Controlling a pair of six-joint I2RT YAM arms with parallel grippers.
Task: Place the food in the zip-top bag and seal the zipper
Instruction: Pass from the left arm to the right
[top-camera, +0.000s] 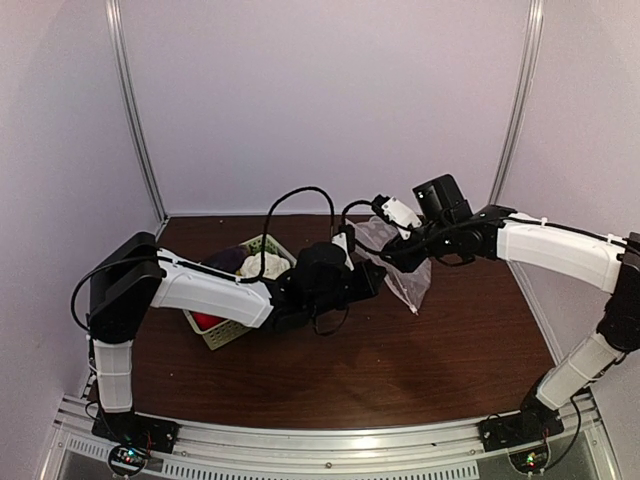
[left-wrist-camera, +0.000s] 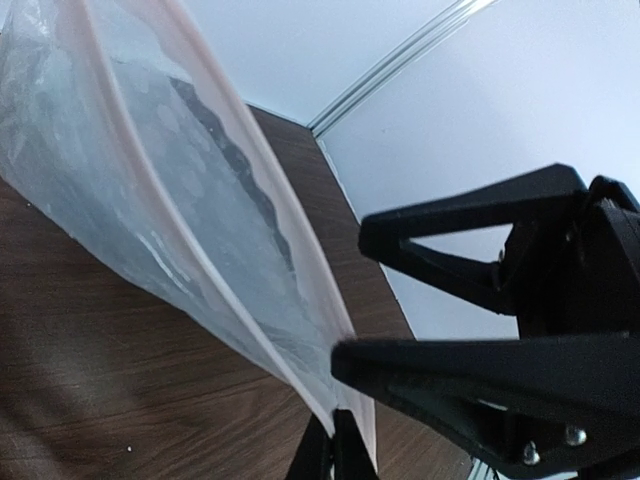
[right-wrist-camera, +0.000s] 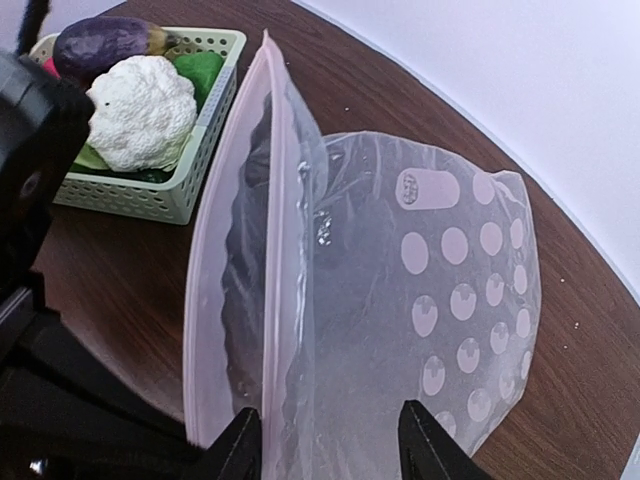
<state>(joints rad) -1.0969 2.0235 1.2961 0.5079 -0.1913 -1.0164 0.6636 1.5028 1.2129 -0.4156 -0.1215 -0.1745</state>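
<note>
The zip-top bag (right-wrist-camera: 450, 300), clear with white dots, hangs above the table between both grippers, mouth open; it also shows in the top view (top-camera: 405, 280). Its zipper (right-wrist-camera: 271, 250) runs along the pink-tinted mouth lips. My left gripper (left-wrist-camera: 335, 445) is shut on one end of the mouth edge. My right gripper (right-wrist-camera: 330, 440) is open, with one finger in the mouth gap and the other outside the dotted wall. The food sits in the basket: white cauliflower (right-wrist-camera: 140, 110), a purple piece (right-wrist-camera: 95, 45), green pieces (right-wrist-camera: 200, 70) and a red piece (top-camera: 207, 320).
The pale green lattice basket (right-wrist-camera: 190, 170) stands left of the bag, partly under my left arm (top-camera: 210, 290). The brown table (top-camera: 400, 370) reaches white walls at the back and sides. My right gripper's black fingers (left-wrist-camera: 450, 360) show close to the left wrist camera.
</note>
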